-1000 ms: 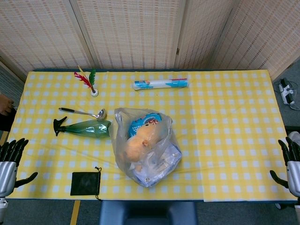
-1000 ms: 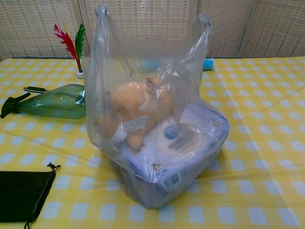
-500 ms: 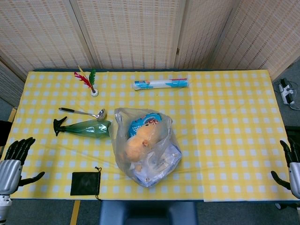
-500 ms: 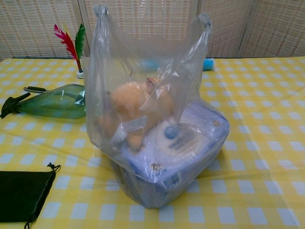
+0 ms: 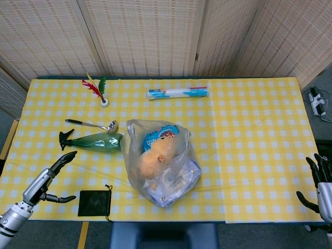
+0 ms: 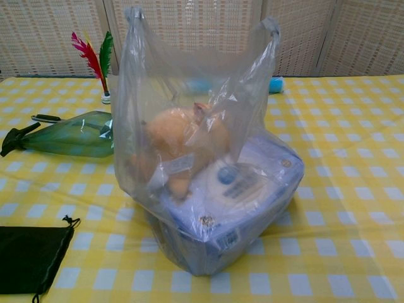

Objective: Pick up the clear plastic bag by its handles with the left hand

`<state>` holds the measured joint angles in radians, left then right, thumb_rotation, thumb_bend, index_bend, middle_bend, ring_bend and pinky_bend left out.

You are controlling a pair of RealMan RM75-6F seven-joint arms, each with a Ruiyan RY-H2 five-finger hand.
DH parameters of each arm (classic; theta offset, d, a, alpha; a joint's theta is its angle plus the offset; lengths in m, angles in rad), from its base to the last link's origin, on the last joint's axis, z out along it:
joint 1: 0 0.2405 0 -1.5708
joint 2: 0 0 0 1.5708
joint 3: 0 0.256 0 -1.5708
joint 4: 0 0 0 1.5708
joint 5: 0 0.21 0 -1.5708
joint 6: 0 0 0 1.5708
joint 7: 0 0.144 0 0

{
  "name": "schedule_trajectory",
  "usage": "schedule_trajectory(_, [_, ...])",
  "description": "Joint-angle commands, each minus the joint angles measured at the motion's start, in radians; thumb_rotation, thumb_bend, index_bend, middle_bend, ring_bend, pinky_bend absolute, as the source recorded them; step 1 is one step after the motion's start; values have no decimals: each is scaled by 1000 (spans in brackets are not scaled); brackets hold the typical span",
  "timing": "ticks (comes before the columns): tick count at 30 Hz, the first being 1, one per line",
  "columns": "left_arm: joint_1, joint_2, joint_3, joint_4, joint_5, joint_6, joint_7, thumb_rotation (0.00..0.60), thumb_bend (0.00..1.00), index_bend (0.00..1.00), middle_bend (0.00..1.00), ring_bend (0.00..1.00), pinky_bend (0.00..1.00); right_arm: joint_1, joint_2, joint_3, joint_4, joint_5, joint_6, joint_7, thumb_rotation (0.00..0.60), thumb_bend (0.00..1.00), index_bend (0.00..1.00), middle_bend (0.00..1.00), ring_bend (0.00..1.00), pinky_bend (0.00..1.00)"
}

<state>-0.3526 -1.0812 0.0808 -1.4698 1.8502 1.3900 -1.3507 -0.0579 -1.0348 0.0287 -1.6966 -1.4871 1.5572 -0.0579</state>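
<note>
Staged indoor test area, woven screen panels (image 5: 150, 36) behind yellow checked tablecloth (image 5: 249, 129), power strip (image 5: 317, 104) on floor

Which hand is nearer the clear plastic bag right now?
Left. The left hand hovers over the table's near-left corner, beside the black pouch, fingers pointing toward the green bottle. The right hand sits off the table's far right edge, much farther away.

yellow-checked tablecloth (image 5: 249, 135), green bottle (image 5: 96, 141), black pouch (image 5: 93, 203)
</note>
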Motion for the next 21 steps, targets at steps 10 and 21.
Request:
schedule_trajectory(10, [-250, -123, 29, 147, 53, -96, -183, 557, 86, 29, 61, 30, 3, -4, 20, -8, -2, 4, -14, 35, 600, 271, 0, 0, 0, 0])
schedule_trajectory(21, [-348, -157, 20, 127, 7, -169, -143, 558, 87, 9, 61, 49, 10, 0, 43, -11, 3, 11, -41, 101, 600, 271, 0, 0, 0, 0])
